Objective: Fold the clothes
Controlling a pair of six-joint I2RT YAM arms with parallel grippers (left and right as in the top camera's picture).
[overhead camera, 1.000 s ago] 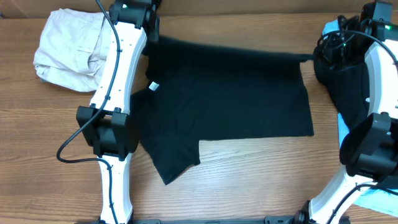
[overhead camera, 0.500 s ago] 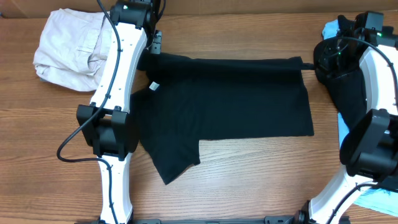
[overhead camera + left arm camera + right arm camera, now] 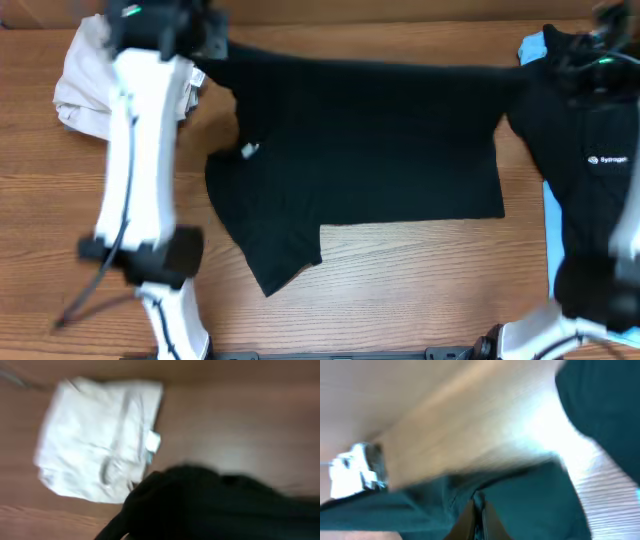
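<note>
- Two arms reach over the table [image 3: 400, 270]. We take the black T-shirt [image 3: 370, 140] as our landmark, spread across the middle.
- Its far edge is raised and stretched in a straight line between the two arms. Its near edge and one sleeve [image 3: 270, 250] lie flat on the wood.
- Left fingers [image 3: 205, 40]: at the T-shirt's far left corner. Blur hides them in the overhead view, and the left wrist view shows black cloth low in the frame. We read them as closed, with the taut edge ending at them.
- Right fingers [image 3: 466, 521]: at the T-shirt's far right corner. In the right wrist view we see them pressed together with the dark cloth pinched between them.
- Beige trousers [image 3: 85, 85]: folded into a square to the left of the T-shirt's far left corner.
- Logo shirt [image 3: 590, 150]: black with a small white logo, directly right of the T-shirt. We cannot tell whether the two overlap.
- Light-blue garment [image 3: 552, 225]: showing from under the logo shirt, right of the T-shirt.
</note>
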